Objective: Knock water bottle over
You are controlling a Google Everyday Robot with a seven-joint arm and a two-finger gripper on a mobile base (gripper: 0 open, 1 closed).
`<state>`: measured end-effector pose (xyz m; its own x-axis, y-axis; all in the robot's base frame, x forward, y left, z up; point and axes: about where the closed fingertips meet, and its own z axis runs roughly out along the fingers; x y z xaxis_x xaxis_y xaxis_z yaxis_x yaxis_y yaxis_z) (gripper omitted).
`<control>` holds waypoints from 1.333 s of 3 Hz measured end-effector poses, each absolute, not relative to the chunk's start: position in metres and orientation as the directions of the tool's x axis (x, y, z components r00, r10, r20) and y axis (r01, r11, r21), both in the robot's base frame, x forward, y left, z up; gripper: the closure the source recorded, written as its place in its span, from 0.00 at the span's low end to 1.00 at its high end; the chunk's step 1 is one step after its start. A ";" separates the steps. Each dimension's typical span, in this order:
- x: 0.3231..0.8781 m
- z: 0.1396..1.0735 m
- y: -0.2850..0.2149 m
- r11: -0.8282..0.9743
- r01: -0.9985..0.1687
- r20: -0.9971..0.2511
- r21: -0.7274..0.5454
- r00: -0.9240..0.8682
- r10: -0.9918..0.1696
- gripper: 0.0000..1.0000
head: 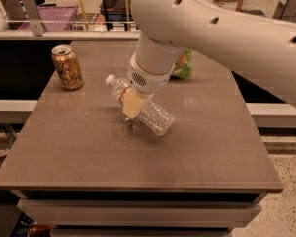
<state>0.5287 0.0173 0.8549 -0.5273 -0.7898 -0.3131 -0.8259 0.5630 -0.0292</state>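
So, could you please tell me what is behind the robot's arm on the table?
A green packet peeks out behind the arm; most of it is covered. The pincer is in front, at the water bottle, covering its middle.

We see a grey-brown table (89,157) with a faint streaked grain and a paler front edge. Near its middle, a little toward the far edge, the gripper (132,104) shows a cream-yellow tip against the water bottle (156,117), which is clear and ribbed, with a white cap and a thin red-brown band. The arm (227,28) above is off-white, dotted with small dark round holes, and its wrist carries a grey slotted grille. By the far left corner we note a gold can (67,68) with brown print and a silver top. At the far edge, a bright green packet (183,66) peeks out. Beyond the table sits a purple crate (52,15).
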 end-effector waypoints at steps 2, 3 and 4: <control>0.530 0.826 0.030 0.553 -0.832 -0.383 -0.049 -0.495 -0.780 1.00; 0.530 0.829 0.030 0.553 -0.832 -0.383 -0.049 -0.495 -0.780 0.82; 0.529 0.829 0.030 0.552 -0.832 -0.383 -0.051 -0.494 -0.781 0.59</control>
<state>0.5289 0.0301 0.8292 -0.4939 -0.7806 -0.3830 -0.8325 0.5517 -0.0510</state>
